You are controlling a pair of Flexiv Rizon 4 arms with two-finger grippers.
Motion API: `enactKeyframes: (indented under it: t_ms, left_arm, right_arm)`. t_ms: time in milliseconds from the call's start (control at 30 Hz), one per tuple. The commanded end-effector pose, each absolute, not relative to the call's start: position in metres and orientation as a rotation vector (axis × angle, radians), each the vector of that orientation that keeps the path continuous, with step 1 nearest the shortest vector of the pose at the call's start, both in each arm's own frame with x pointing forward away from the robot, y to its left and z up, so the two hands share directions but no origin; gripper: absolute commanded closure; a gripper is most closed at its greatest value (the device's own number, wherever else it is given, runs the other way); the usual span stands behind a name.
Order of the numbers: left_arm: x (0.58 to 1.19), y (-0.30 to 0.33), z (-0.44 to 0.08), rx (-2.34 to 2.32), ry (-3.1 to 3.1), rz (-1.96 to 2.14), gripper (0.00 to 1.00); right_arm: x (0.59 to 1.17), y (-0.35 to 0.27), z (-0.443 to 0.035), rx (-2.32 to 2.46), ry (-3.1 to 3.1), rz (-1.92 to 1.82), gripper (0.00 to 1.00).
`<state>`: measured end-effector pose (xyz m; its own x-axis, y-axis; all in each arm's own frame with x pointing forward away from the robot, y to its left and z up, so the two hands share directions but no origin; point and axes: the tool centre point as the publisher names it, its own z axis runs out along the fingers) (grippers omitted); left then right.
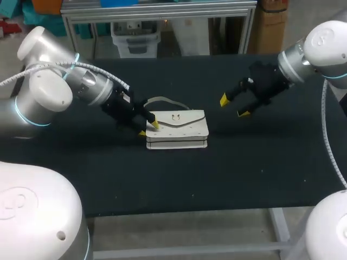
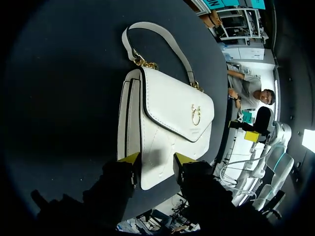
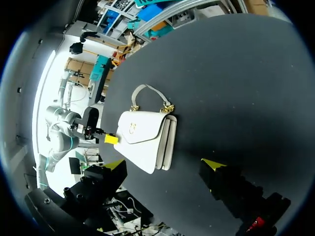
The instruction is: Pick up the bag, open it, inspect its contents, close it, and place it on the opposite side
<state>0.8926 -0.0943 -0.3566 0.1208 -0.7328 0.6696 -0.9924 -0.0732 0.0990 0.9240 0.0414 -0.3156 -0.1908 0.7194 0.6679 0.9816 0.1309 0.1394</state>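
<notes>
Head view: bag (image 1: 177,129) lay flat on table (image 1: 271,162), left gripper (image 1: 148,128) at its left end, so a shallow end pinch might slip or drag it; left wrist: fingers (image 2: 129,158) spread astride that end, not visibly clamped; right wrist: right gripper (image 3: 163,164) wide apart, empty, well clear of the bag.

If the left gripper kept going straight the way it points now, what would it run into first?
The white bag: its near end lies directly ahead of the left gripper, very close. I cannot tell whether they already touch.
</notes>
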Motion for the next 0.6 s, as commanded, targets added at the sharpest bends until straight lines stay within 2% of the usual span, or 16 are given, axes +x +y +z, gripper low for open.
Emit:
enactKeyframes:
  t_ms: [33, 67, 133, 167, 200, 600]
  left_arm:
    - [0.903, -0.096, -0.362, 1.856, -1.670, 0.603, 0.56]
    - [0.904, -0.096, -0.363, 1.857, -1.671, 0.602, 0.58]
    - [0.908, -0.095, -0.365, 1.857, -1.673, 0.600, 0.71]
    - [0.909, -0.095, -0.366, 1.857, -1.678, 0.600, 0.83]
    - [0.910, -0.095, -0.367, 1.861, -1.687, 0.603, 1.00]
    - [0.915, -0.086, -0.366, 1.949, -1.744, 0.632, 1.00]
  right_arm:
    - [0.930, 0.036, -0.314, -1.620, -1.976, -0.761, 0.00]
    - [0.929, 0.034, -0.314, -1.615, -1.978, -0.753, 0.00]
    - [0.929, 0.031, -0.313, -1.614, -1.983, -0.742, 0.00]
    - [0.929, 0.029, -0.312, -1.611, -1.992, -0.735, 0.00]
    - [0.928, 0.027, -0.311, -1.602, -2.004, -0.726, 0.00]
    - [0.925, 0.019, -0.309, -1.573, -2.055, -0.653, 0.00]
